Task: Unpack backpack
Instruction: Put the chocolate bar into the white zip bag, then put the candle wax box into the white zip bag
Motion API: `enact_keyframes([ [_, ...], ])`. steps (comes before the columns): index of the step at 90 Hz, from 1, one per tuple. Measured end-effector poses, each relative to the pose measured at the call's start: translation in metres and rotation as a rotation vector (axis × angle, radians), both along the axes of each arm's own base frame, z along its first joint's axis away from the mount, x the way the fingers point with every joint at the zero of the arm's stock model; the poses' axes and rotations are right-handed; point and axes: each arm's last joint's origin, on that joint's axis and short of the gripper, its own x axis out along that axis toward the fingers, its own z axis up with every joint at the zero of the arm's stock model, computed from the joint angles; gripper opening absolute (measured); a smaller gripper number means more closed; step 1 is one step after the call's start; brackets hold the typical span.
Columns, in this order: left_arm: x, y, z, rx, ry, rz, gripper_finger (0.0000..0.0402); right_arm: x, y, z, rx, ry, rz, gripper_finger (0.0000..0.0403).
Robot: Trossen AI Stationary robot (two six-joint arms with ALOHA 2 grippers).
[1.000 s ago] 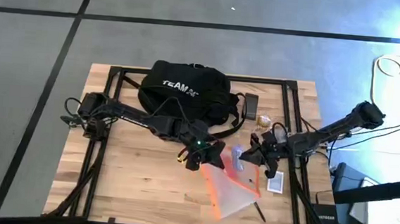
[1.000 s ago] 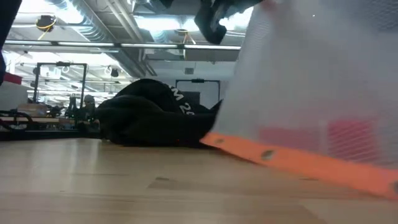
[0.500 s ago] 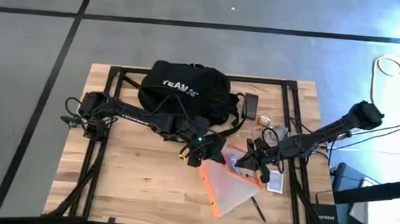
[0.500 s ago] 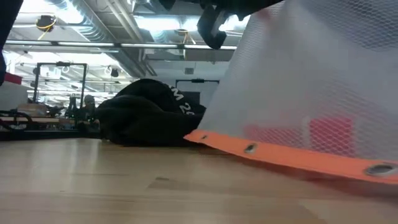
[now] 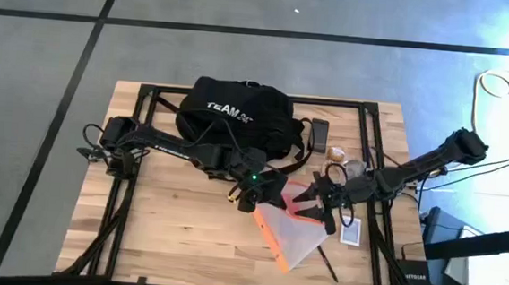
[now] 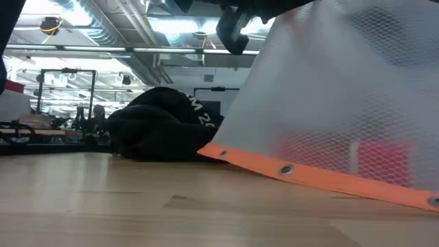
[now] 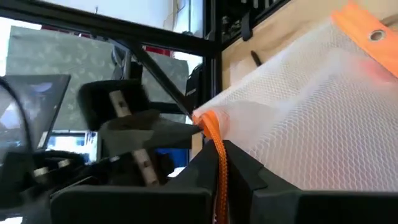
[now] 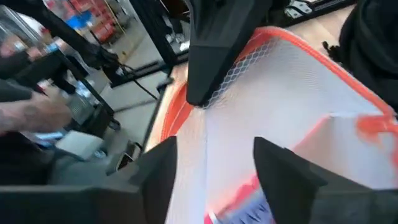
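Wooden table (image 5: 168,217) on a grey floor: toward the near edge, the left gripper (image 5: 264,195) pinches the orange rim of a mesh pouch (image 5: 294,240) lifted at one end, while the right gripper (image 5: 315,201), fingers spread, reaches at its mouth. A card (image 5: 351,232) and small items (image 5: 334,153) lie already out at the right. The backpack (image 5: 236,116) sits at the far edge, its remaining contents hidden; the near-left boards offer free room.

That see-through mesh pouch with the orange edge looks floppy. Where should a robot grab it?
Probably by the orange trim, coming from the side. The mesh pouch sags, while the trim is a firmer band. The left gripper already pinches a corner there.
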Motion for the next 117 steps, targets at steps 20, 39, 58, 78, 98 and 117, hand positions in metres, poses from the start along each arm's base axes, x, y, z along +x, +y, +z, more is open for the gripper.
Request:
enact_keyframes([
  [20, -0.002, -0.007, -0.003, 0.031, 0.015, -0.035, 0.0000, -0.017, -0.013, 0.017, -0.213, 0.276, -0.121, 0.0225],
  [39, -0.003, -0.011, -0.003, 0.021, 0.021, -0.040, 0.0000, -0.051, -0.040, 0.017, -0.406, 0.586, -0.561, 0.0237],
  [58, -0.003, -0.013, -0.002, 0.021, 0.017, -0.044, 0.0000, -0.057, -0.063, 0.011, -0.333, 0.749, -0.741, 0.0276],
  [78, -0.003, -0.012, -0.003, 0.012, 0.025, -0.039, 0.0000, -0.052, -0.085, 0.006, -0.341, 0.832, -0.774, 0.0338],
  [98, -0.003, -0.012, -0.003, 0.011, 0.028, -0.038, 0.0000, -0.051, -0.113, -0.015, -0.247, 0.911, -0.782, 0.0367],
  [117, -0.003, -0.012, -0.003, -0.006, 0.039, -0.030, 0.0000, -0.047, -0.135, -0.024, -0.118, 0.875, -0.953, 0.0353],
])
